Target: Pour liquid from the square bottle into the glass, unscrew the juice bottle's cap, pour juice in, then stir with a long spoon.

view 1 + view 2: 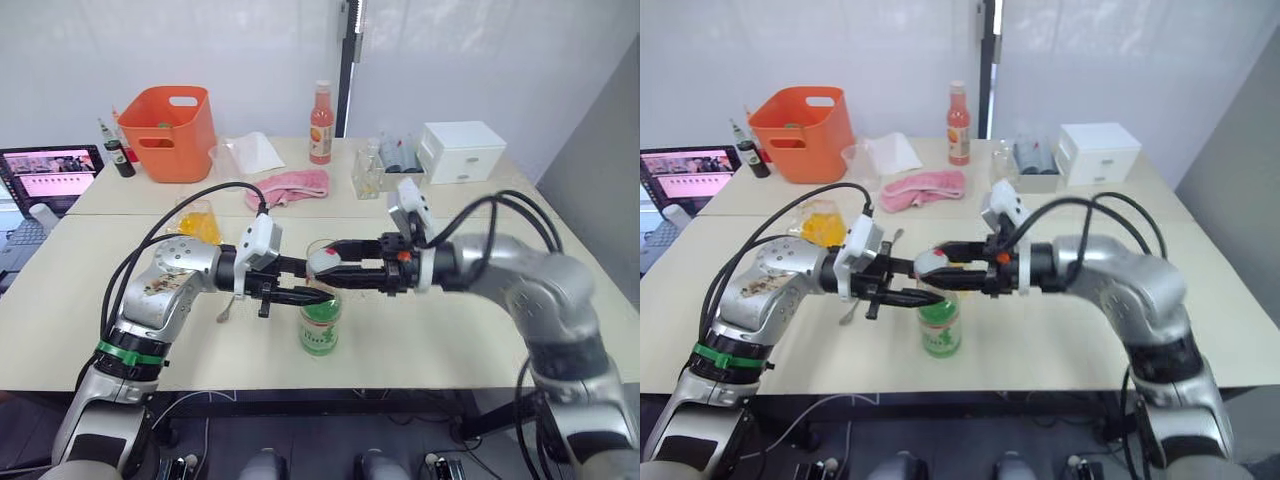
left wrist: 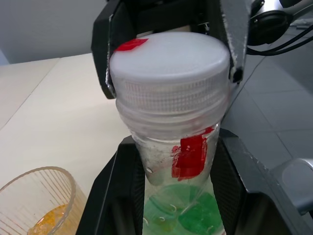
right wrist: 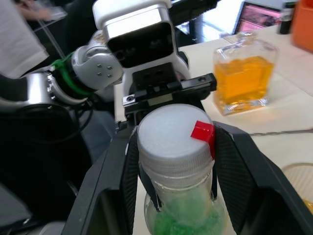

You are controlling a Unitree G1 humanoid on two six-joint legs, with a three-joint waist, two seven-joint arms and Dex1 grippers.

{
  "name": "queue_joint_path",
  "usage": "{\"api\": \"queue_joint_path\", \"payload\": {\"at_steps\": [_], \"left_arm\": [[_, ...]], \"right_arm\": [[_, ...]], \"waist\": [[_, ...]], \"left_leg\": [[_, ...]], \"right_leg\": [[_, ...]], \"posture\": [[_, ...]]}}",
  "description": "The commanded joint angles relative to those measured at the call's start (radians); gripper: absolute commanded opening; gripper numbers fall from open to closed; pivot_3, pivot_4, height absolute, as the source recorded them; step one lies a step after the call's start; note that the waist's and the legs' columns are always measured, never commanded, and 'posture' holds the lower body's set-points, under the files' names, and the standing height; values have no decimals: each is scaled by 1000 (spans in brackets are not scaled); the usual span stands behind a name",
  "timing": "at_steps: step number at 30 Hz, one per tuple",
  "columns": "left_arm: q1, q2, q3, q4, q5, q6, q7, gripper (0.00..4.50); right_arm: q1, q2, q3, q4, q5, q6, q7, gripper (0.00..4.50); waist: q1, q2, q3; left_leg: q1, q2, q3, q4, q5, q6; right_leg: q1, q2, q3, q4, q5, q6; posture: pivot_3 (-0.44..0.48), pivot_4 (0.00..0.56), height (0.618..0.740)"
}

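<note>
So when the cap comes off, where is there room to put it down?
Bare table lies in front of the right hand, right of the juice bottle. It is crowded behind: glass, square bottle, pink cloth.

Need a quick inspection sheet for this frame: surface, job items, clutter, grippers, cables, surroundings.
Surface: pale table, two tops pushed together.
Job's things: juice bottle upright near the front edge, cap still on; square bottle holds orange liquid, stopper not visible; glass with a little orange liquid beside the juice bottle; long spoon flat on the table.
Clutter: orange bucket, pink cloth, slim orange-red bottle, white box, small dark bottles.
Grippers: left gripper shut on the bottle's neck; right gripper shut on the cap.
Cables: black cables loop over both forearms.
Surroundings: laptop at far left, white wall behind.
</note>
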Motion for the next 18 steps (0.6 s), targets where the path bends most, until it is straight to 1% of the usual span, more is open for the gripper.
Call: {"api": "queue_joint_path", "payload": {"at_steps": [1,2,3,5,6,11,15,17,18], "left_arm": [[22,11,-38,-47,13,8,-24,1404],[25,11,-37,-53,10,11,-23,1404],[26,11,-36,-56,10,12,-21,1404],[26,9,-36,-57,13,12,-18,1404],[26,10,-37,-58,15,10,-18,1404],[25,13,-38,-59,17,10,-18,1404],[19,10,-36,-53,19,8,-14,1404],[17,5,-38,-50,24,1,-8,1404],[17,3,-39,-49,25,-1,-7,1404]], "right_arm": [[-152,-7,79,247,-72,-108,354,1716],[-204,12,90,319,-76,-122,436,1716],[-238,29,92,372,-83,-134,485,1716],[-280,46,120,428,-128,-176,567,1716],[-287,46,132,437,-135,-193,586,1716],[-294,42,151,458,-131,-232,596,1716],[-287,39,138,445,-130,-225,596,1716],[-286,48,103,438,-137,-209,578,2762],[-281,47,81,417,-127,-199,564,3105]], "waist": [[0,0,0],[0,0,0],[0,0,0],[2,0,0],[3,0,0],[4,0,0],[4,0,0],[4,0,0],[5,0,0]], "left_leg": [[0,0,0,0,0,0],[0,0,0,0,0,0],[-1,0,0,0,0,0],[-2,0,0,0,0,0],[-3,0,0,-1,0,0],[-4,-1,0,-1,0,0],[-4,-1,0,-1,0,0],[-4,-1,0,-1,0,0],[-4,-1,0,-1,0,0]], "right_leg": [[0,0,0,0,0,0],[-1,0,1,0,0,0],[-1,0,0,0,0,0],[-2,0,0,0,0,0],[-3,0,0,0,0,0],[-4,-2,-1,0,0,0],[-4,-1,-1,0,0,0],[-4,-1,-1,0,0,0],[-4,-1,-1,0,0,0]], "posture": [[0,150,715],[0,150,715],[0,150,715],[0,150,715],[0,150,715],[0,150,715],[0,150,715],[0,150,715],[0,150,715]]}}
